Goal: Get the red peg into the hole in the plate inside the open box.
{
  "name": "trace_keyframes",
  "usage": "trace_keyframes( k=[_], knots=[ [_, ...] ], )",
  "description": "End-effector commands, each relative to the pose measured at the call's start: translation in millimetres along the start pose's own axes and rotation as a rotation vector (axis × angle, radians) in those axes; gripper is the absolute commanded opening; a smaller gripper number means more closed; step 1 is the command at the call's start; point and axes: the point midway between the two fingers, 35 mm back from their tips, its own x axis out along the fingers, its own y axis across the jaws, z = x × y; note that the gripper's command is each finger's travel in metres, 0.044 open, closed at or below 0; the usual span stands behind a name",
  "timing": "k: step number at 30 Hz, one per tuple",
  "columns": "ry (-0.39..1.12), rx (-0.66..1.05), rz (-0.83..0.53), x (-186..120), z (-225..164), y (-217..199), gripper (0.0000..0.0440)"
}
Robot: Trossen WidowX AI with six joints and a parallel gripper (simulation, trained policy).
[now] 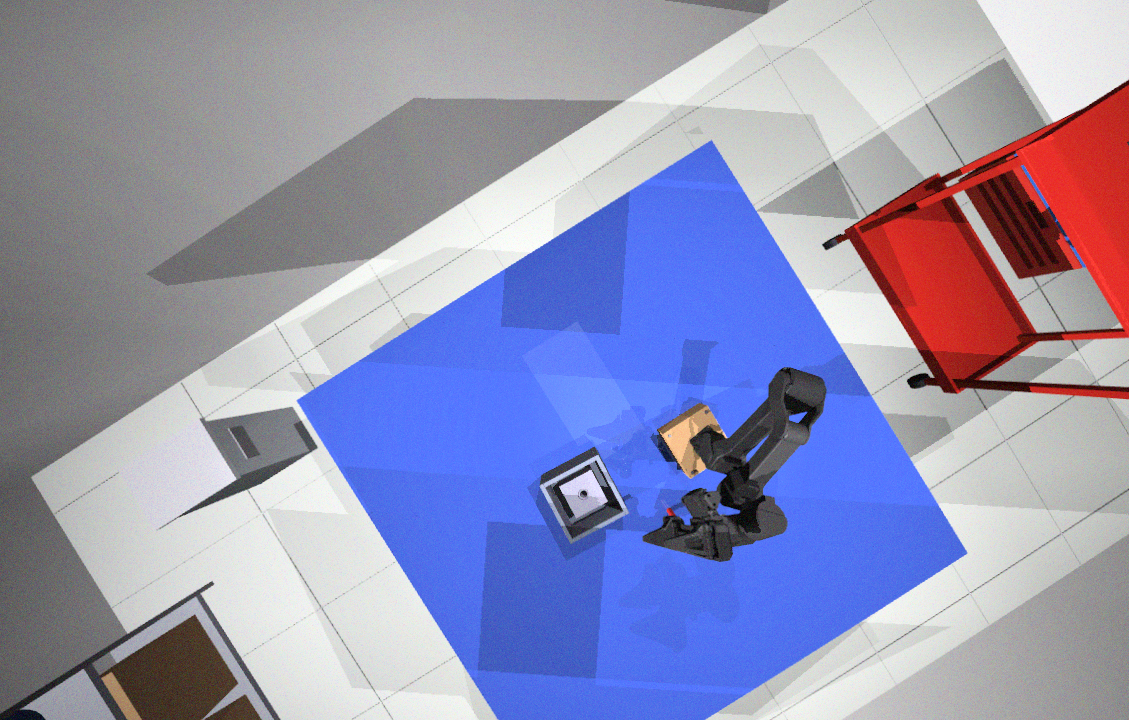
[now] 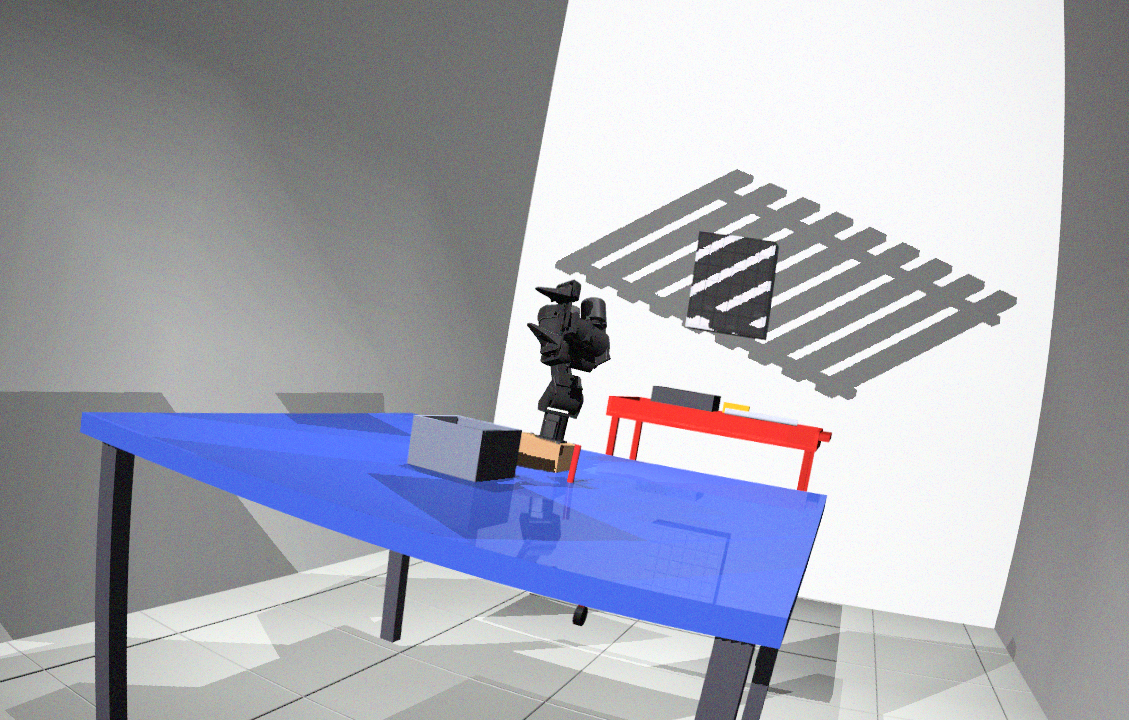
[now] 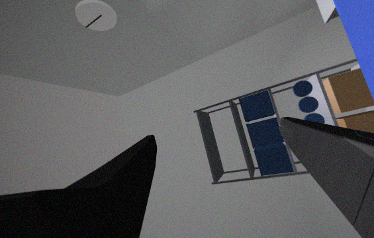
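The red peg [image 1: 669, 512] [image 2: 574, 464] stands upright on the blue table, beside the arm's wooden base; in the top view only a small bit of it shows past the gripper. The open grey box [image 2: 447, 447] stands on the table; from above, a pale plate [image 1: 569, 500] with a small dark round hole shows at its bottom. The hole looks empty. My gripper [image 2: 534, 308] [image 3: 216, 133] is open and empty, raised high above the table, clear of peg and box. Its two black fingers stand wide apart in the wrist view, which shows neither peg nor box.
The wooden base block [image 1: 680, 435] [image 2: 541, 453] carries the arm, with the box a short way off. The blue table [image 1: 425, 429] [image 2: 282, 474] has shadows across it. A red cart [image 1: 953, 286] [image 2: 711, 422] stands beyond one edge. A shelf rack [image 3: 206, 145] shows in the wrist view.
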Motion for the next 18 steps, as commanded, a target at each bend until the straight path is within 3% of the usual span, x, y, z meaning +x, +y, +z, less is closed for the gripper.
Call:
trace_keyframes(
  k=[1, 3, 18],
  knots=[
    [0.026, -0.023, -0.003, 1, -7, 0, 0.0417],
    [0.079, -0.068, -0.011, 2, -21, 0, 0.044],
    [0.415, -0.456, -0.1, 5, -118, 11, 0.044]
  ],
)
